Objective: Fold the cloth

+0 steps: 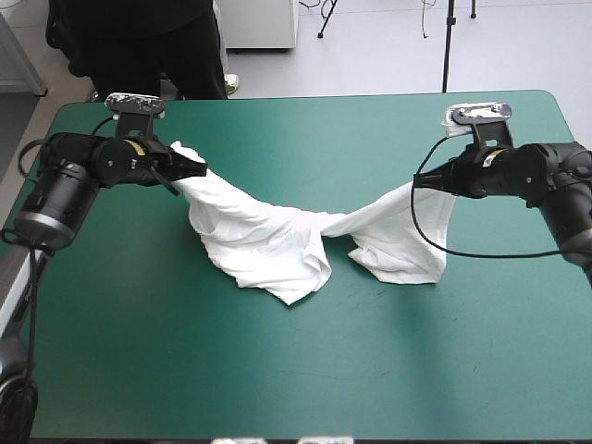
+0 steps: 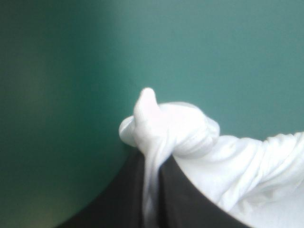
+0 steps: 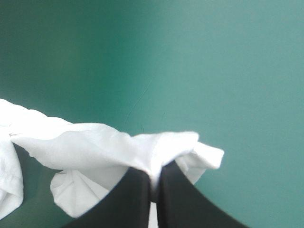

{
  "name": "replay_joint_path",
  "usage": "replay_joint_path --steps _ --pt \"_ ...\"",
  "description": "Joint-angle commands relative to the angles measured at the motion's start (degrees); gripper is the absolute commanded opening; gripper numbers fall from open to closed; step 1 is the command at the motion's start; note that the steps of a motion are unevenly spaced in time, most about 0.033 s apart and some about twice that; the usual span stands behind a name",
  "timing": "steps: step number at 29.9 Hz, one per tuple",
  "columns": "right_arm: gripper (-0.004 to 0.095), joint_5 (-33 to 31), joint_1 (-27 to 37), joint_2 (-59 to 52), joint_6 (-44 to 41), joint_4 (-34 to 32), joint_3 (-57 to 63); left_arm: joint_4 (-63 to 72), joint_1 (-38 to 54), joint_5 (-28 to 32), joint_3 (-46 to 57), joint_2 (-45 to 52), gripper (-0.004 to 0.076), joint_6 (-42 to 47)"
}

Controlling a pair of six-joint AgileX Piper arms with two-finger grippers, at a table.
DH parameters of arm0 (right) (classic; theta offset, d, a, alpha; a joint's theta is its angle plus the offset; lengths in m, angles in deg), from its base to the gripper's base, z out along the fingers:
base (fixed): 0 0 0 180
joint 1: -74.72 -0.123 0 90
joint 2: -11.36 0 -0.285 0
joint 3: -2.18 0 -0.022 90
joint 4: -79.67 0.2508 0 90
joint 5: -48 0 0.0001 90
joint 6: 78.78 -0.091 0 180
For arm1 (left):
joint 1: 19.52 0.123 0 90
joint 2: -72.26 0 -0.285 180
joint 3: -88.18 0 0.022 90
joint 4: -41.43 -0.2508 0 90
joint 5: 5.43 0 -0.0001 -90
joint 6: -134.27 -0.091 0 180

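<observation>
Where the T-shirt sags between the two grips, you see soft white knit. It is twisted into a loose rope at mid-span, and two crumpled lobes rest on the teal-green desk near its middle. Your left hand is clamped on one bunched end, the cloth pinched between its black fingers. Your right hand grips the other end likewise. Both ends are raised off the desk, well apart.

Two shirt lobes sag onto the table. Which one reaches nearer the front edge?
The lobe under the left hand: that part of the T-shirt is wider, its tip lies nearer the front edge of the table than the lobe below the right hand.
</observation>
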Motion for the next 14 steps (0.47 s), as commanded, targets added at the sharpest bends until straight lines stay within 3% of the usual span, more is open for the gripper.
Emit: replay_joint_path --steps 1,9,11,14 --pt "-0.0017 7.90 -0.16 2.11 0.55 -0.11 -1.59 0.47 0.01 7.77 -1.47 -1.69 -0.0009 0.83" --pt "-0.0003 6.08 -0.16 10.52 0.55 -0.11 -1.59 1.46 0.01 5.84 -1.47 -9.01 0.0002 0.83" --pt "0.0071 5.21 -0.16 11.62 1.02 -0.11 -1.59 2.29 0.01 4.86 -1.47 -10.14 0.0058 0.44" --pt "0.0317 5.13 -0.16 12.04 2.72 -0.62 -1.71 3.05 0.01 4.20 -1.57 -10.57 0.0245 -0.72"
